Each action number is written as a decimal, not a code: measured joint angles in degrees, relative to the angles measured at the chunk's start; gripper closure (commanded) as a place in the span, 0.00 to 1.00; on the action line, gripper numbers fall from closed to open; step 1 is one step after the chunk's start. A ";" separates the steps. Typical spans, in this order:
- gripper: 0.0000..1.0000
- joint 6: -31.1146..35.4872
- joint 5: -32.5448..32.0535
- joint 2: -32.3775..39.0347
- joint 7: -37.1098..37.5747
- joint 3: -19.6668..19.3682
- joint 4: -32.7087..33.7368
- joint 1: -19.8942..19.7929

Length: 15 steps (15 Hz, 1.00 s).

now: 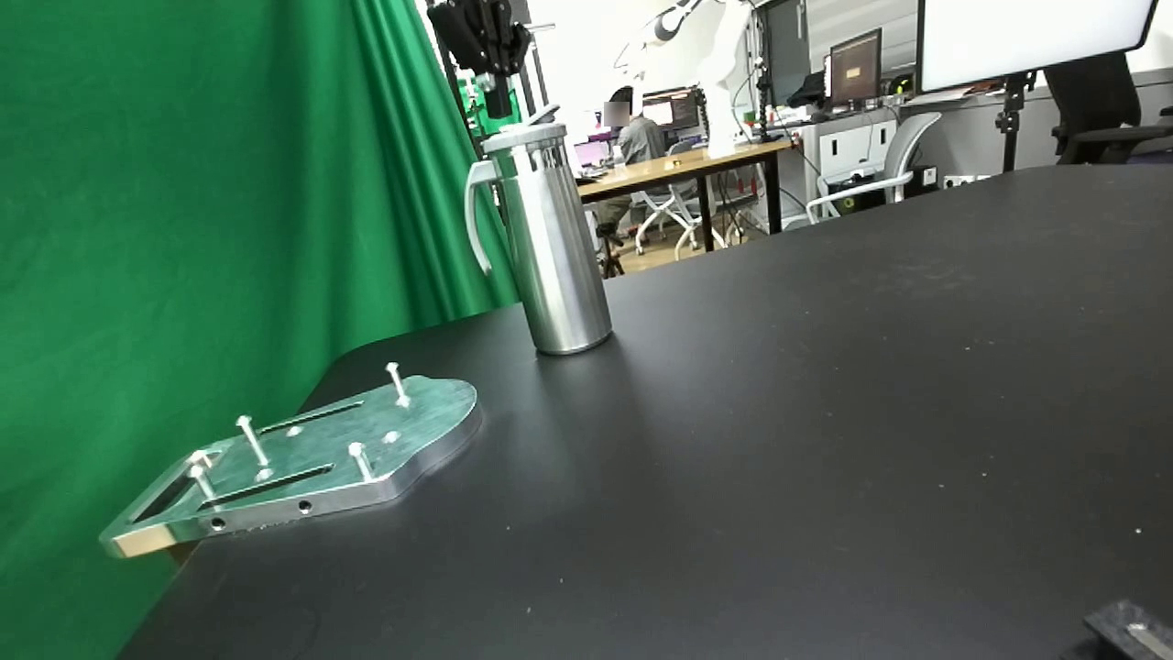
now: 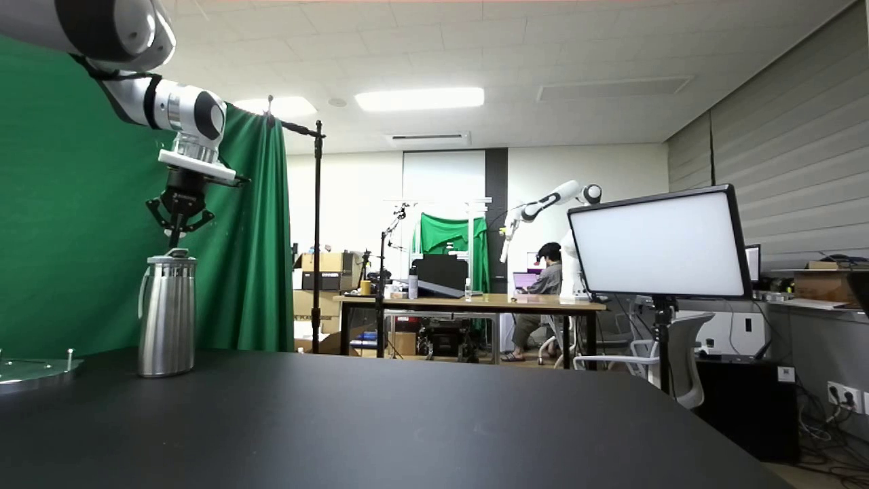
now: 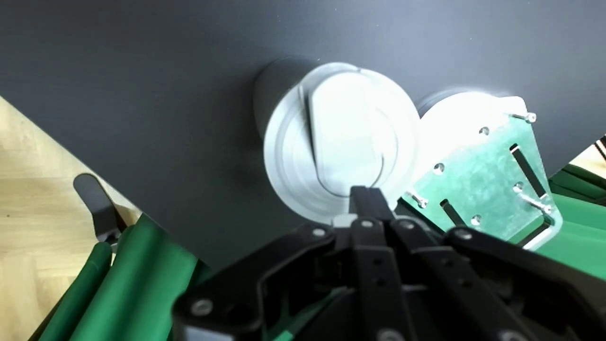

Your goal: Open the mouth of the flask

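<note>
In an exterior view: steel flask (image 1: 565, 257) stands upright on black table (image 1: 825, 412), flap (image 1: 542, 115) on its grey lid (image 1: 524, 137) tilted up. In an exterior view: gripper (image 2: 174, 242) points down just above lid; contact unclear. Wrist view: fingers (image 3: 371, 203) together, nothing gripped; pegged plate (image 3: 487, 170) near flask.

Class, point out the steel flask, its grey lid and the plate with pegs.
Steel flask (image 1: 554, 247): in an exterior view, on the middle of its body.
Grey lid (image 3: 343, 137): in the wrist view, on its top flap.
Plate with pegs (image 3: 483, 175): in the wrist view, on its bare upper face.
</note>
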 measured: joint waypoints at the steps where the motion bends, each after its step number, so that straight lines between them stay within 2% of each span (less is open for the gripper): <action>1: 1.00 -0.01 -0.02 -0.41 0.01 -0.03 0.41 0.00; 2: 1.00 -0.01 -0.04 -0.90 0.03 -0.08 0.75 0.00; 3: 0.74 -0.03 -0.08 -1.44 0.03 -0.17 0.93 -0.02; 4: 0.73 -0.16 -0.34 -2.04 0.03 -0.29 0.95 -0.03; 11: 0.27 -0.82 -0.72 -5.12 0.10 -0.95 0.28 -1.71; 15: 0.02 -0.75 -0.71 -8.38 0.38 -1.05 -2.21 -3.37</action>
